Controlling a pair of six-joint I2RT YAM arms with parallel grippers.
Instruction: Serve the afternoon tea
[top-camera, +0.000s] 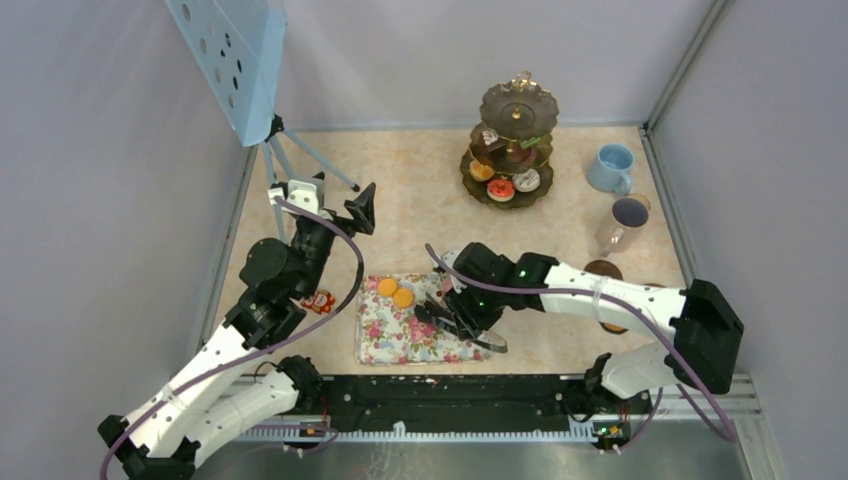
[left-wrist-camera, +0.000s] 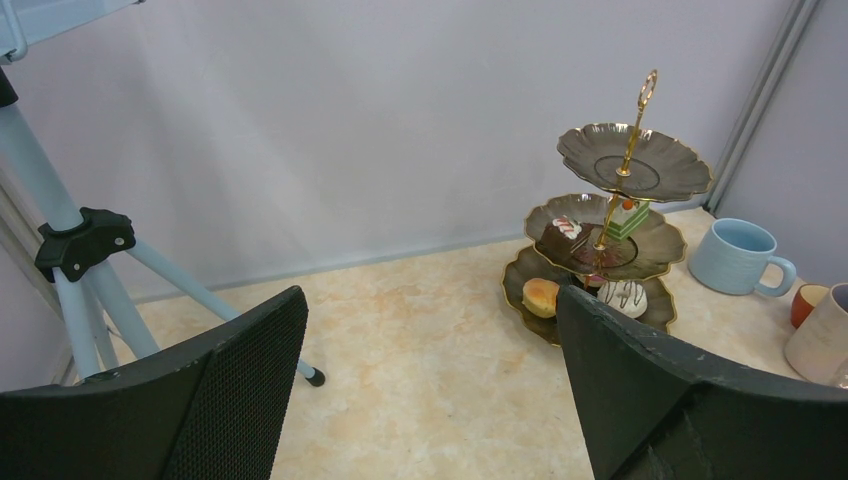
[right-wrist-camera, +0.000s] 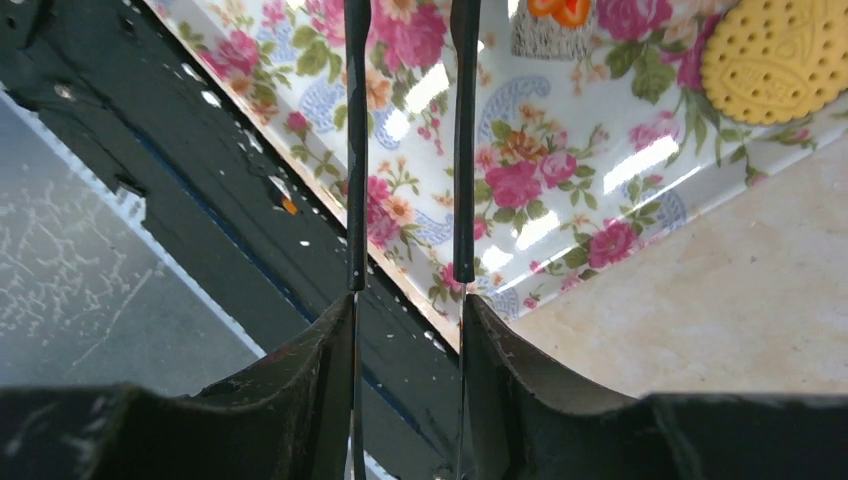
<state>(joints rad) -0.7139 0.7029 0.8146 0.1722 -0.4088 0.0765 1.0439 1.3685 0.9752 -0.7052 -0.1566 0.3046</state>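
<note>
- Orange rounds lie on the floral tray at lower centre of the overhead view. There are two flat, biscuit-like discs, and in the right wrist view one shows at the upper right, its face stamped with dots and a raised pattern.
- They look light, stiff and thin, probably hard toy plastic. I would pinch one across its rim, since a flat disc on that glossy tray may skid away from the tips.
- The right claw is closed on the black tongs, one finger pressing each slim arm from outside. The arms run parallel with a gap between them, and their tips are out of frame.
- The left claw is spread wide and empty, raised over the marbled worktop, with its mesh-textured pads facing each other.
- The dark scalloped stand, upper right of centre overhead, looks rigid — three petal-edged tiers on a gold handle. Small cakes and donuts sit on the lower two tiers, and the top one is bare.
- A light-blue cup and a pale-grey cup stand to its right, smooth and ceramic-looking.
</note>
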